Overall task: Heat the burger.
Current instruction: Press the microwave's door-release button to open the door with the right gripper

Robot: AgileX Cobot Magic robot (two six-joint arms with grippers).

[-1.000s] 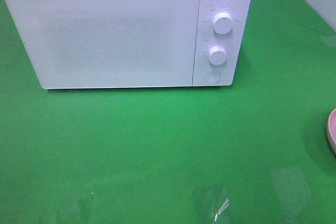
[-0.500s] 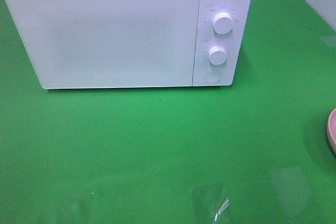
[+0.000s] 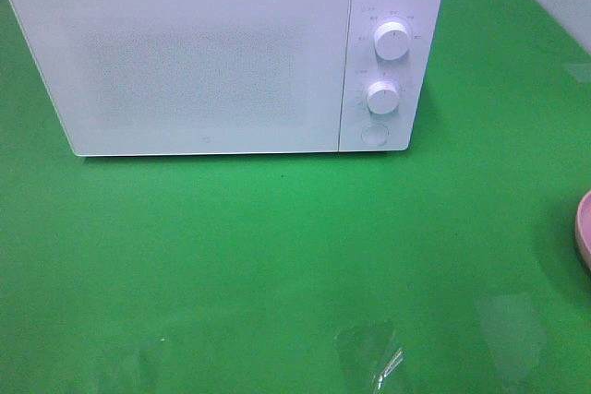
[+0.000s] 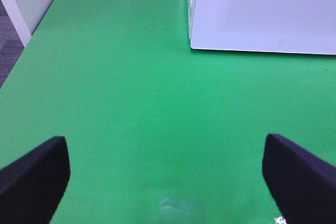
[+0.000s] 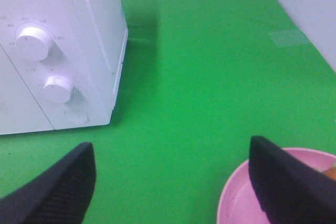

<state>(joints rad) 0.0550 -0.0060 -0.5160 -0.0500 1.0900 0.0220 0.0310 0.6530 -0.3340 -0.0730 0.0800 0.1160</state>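
Observation:
The white microwave (image 3: 212,53) stands at the back of the green table with its door shut, and it also shows in the left wrist view (image 4: 262,11) and the right wrist view (image 5: 52,51). A pink plate (image 5: 244,198) lies under my right gripper (image 5: 170,190), which is open and holds nothing. Of the burger (image 5: 329,172) only a small orange sliver shows on the plate, behind one black finger (image 5: 289,190). My left gripper (image 4: 165,182) hangs open over bare green table in front of the microwave's left corner. Neither gripper appears in the exterior high view.
The plate's edge (image 3: 584,228) pokes in at the right border of the exterior high view. Two white dials (image 3: 392,41) and a round button (image 3: 374,134) sit on the microwave's right panel. A white wall (image 5: 310,9) borders the table on the right.

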